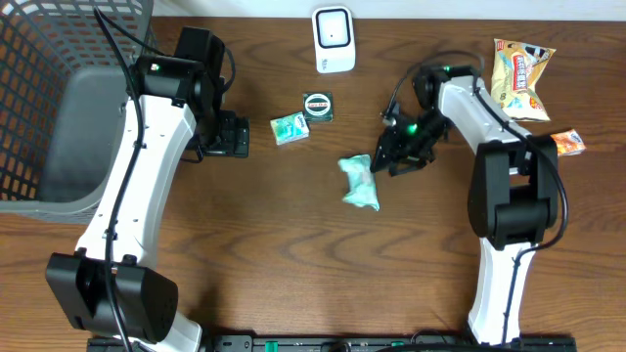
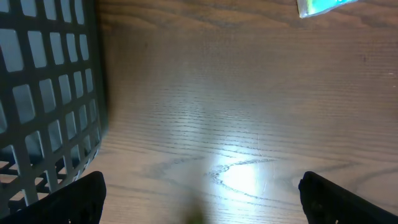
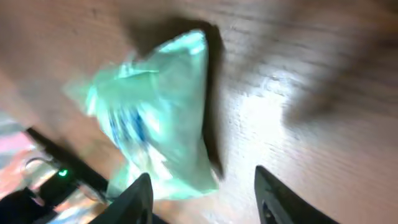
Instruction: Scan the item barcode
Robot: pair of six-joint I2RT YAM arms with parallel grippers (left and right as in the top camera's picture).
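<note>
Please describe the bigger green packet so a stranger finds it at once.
In the overhead view, start at the white scanner at the top and go down past the square black box. The green packet lies beside the right claw; it is pale mint, crumpled and larger than the small teal packet.

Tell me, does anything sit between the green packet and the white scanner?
Nothing squarely blocks the green packet from the white scanner; a square box lies just beside that straight line, possibly close enough to brush.

Left arm [image 1: 147,142] and right arm [image 1: 471,106] hold jaws apart.
</note>
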